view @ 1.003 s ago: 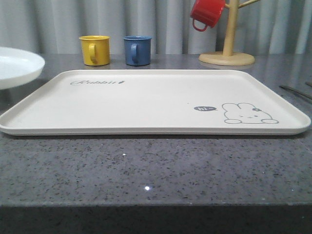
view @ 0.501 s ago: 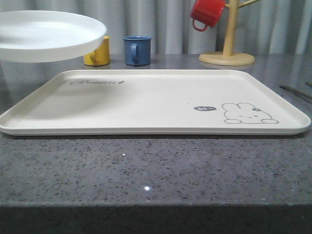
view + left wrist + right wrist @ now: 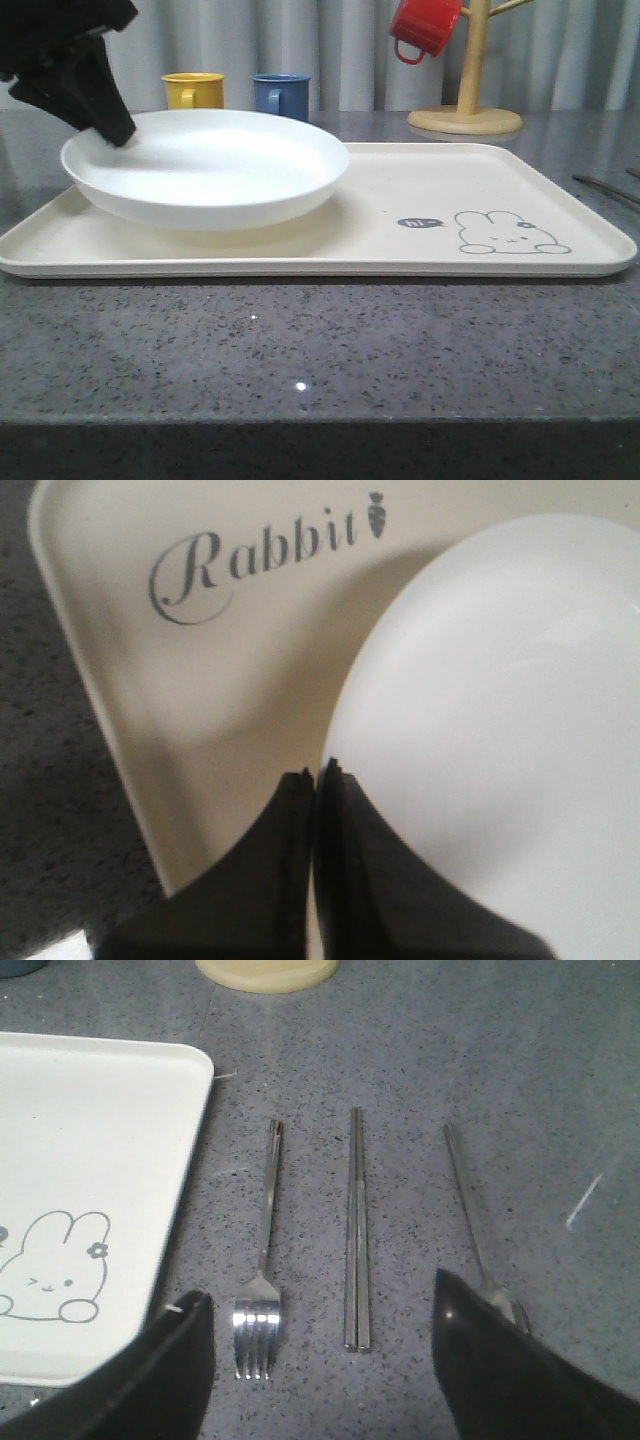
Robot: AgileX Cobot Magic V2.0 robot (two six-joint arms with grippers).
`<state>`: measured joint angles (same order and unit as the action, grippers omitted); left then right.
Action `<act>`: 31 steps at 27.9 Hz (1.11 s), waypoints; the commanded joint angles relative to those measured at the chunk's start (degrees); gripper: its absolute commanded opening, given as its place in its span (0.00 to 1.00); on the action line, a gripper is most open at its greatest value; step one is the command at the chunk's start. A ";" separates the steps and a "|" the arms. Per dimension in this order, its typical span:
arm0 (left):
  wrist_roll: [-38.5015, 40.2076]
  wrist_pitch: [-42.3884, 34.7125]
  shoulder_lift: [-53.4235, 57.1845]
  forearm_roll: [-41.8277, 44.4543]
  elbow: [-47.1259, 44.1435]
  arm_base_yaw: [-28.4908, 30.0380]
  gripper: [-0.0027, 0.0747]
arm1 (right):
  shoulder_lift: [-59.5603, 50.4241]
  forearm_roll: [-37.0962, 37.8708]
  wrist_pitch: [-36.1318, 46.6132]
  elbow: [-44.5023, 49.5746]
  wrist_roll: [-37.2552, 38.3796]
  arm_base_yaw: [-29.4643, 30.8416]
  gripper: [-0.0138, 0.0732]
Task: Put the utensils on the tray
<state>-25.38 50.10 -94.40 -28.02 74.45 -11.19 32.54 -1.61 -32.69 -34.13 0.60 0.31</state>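
Note:
The cream tray (image 3: 450, 180) with the rabbit drawing lies across the table. A round white plate (image 3: 205, 165) is held just above its left half. My left gripper (image 3: 110, 130) is shut on the plate's far-left rim, and in the left wrist view the gripper (image 3: 316, 772) pinches the plate (image 3: 500, 710) edge over the tray (image 3: 200, 680). To the right of the tray (image 3: 90, 1120), a fork (image 3: 265, 1250), chopsticks (image 3: 357, 1230) and a spoon (image 3: 470, 1210) lie side by side on the table. My right gripper (image 3: 320, 1290) hangs open above them, holding nothing.
A yellow mug (image 3: 192, 90) and a blue mug (image 3: 281, 91) stand behind the tray. A wooden mug tree (image 3: 466, 110) with a red mug (image 3: 424, 27) stands at the back right. The grey stone counter (image 3: 320, 350) runs in front.
The white plate came in from the left held high, then moved right and down to just above the tray's left half, carried by my left gripper, which is now in the front view.

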 commanded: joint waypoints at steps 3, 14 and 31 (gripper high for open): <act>0.15 -3.80 -1.24 -2.36 1.82 -1.43 0.02 | 0.53 0.29 3.73 -2.05 -0.60 0.27 0.73; 0.15 -2.69 0.97 -1.16 2.27 -1.43 0.56 | 0.53 0.29 3.73 -2.05 -0.60 0.27 0.73; 11.50 3.64 30.78 22.57 -6.59 -17.65 0.54 | 0.53 0.29 4.45 -2.05 -0.60 0.27 0.73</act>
<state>-20.56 55.68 -69.90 -12.67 69.62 -25.17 32.54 -1.61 -32.69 -34.13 0.60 0.31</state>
